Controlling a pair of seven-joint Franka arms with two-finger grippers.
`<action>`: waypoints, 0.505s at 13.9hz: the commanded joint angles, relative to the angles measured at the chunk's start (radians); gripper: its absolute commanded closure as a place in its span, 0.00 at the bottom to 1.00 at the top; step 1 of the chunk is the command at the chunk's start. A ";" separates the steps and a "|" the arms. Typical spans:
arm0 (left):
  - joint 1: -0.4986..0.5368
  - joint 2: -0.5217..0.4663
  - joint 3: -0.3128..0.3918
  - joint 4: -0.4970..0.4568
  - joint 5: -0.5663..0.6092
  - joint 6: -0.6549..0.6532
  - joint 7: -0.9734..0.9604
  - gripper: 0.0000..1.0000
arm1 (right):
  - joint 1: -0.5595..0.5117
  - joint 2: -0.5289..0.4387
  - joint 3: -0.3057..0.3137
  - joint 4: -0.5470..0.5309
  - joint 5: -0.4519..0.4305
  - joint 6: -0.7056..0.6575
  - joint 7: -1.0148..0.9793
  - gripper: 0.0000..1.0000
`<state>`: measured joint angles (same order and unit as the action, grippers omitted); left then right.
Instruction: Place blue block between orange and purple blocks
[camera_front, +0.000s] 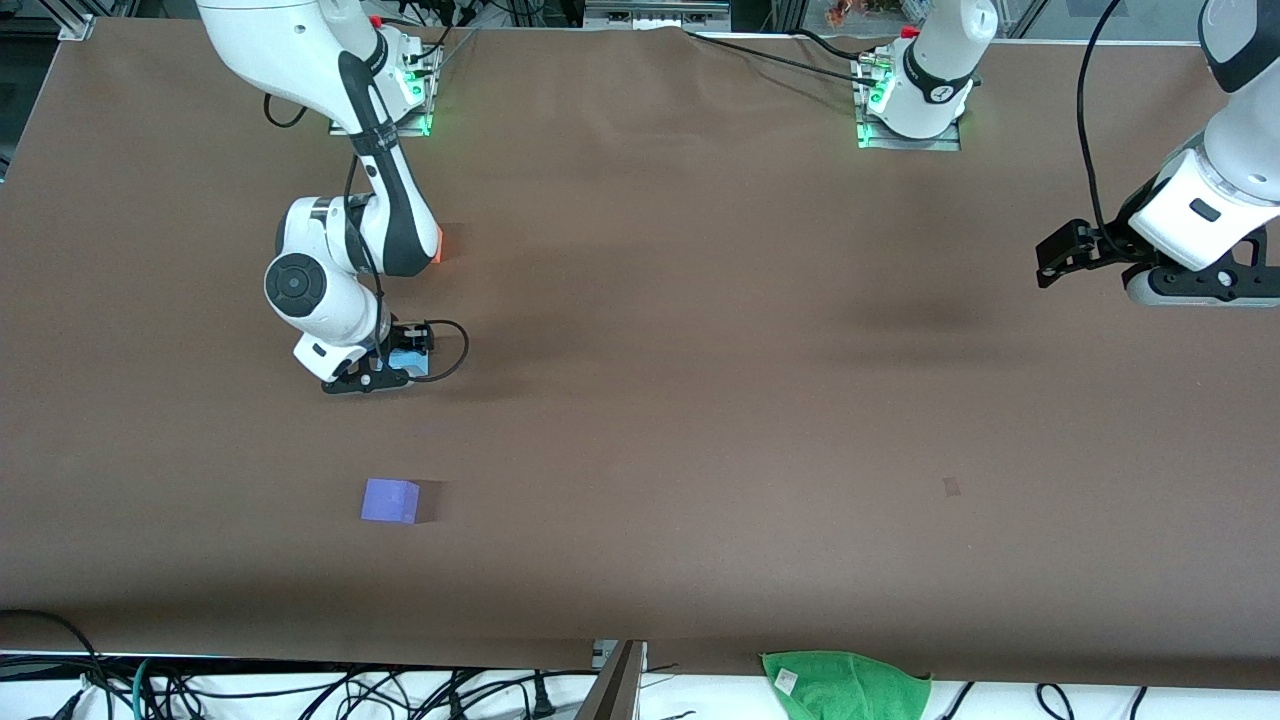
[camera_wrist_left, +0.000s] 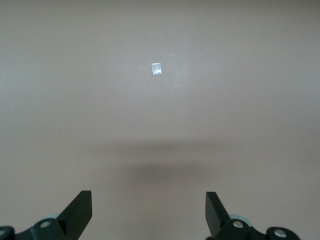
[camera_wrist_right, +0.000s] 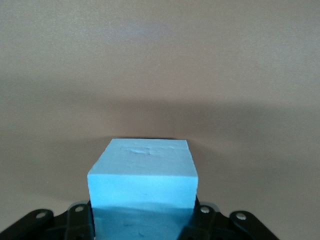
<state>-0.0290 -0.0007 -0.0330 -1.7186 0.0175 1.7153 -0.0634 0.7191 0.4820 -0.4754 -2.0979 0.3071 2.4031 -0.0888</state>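
The light blue block (camera_front: 409, 360) sits between the fingers of my right gripper (camera_front: 400, 364), low at the table surface. It lies between the orange block (camera_front: 439, 250) and the purple block (camera_front: 390, 500). The orange block is farther from the front camera, and the right arm hides all but one edge of it. The purple block is nearer the camera and in full view. In the right wrist view the blue block (camera_wrist_right: 144, 180) fills the space between the jaws of the right gripper (camera_wrist_right: 144, 222). My left gripper (camera_front: 1048, 264) waits open and empty above the left arm's end of the table, and the left wrist view shows it (camera_wrist_left: 149, 200) over bare table.
A green cloth (camera_front: 846, 682) lies at the table edge nearest the front camera. A small pale mark (camera_front: 951, 487) is on the brown table cover, and it also shows in the left wrist view (camera_wrist_left: 156, 69). Cables hang along the near edge.
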 joint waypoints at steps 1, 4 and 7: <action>0.001 -0.009 0.004 0.000 -0.008 -0.005 0.020 0.00 | -0.015 0.009 0.001 -0.007 0.030 0.024 -0.032 0.53; 0.001 -0.009 0.004 0.000 -0.008 -0.005 0.022 0.00 | -0.017 0.020 0.001 -0.007 0.038 0.025 -0.031 0.49; 0.001 -0.009 0.004 0.000 -0.008 -0.005 0.020 0.00 | -0.018 0.023 0.001 -0.005 0.064 0.024 -0.032 0.37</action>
<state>-0.0290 -0.0007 -0.0329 -1.7185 0.0175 1.7153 -0.0634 0.7054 0.5040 -0.4756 -2.0978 0.3348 2.4127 -0.0907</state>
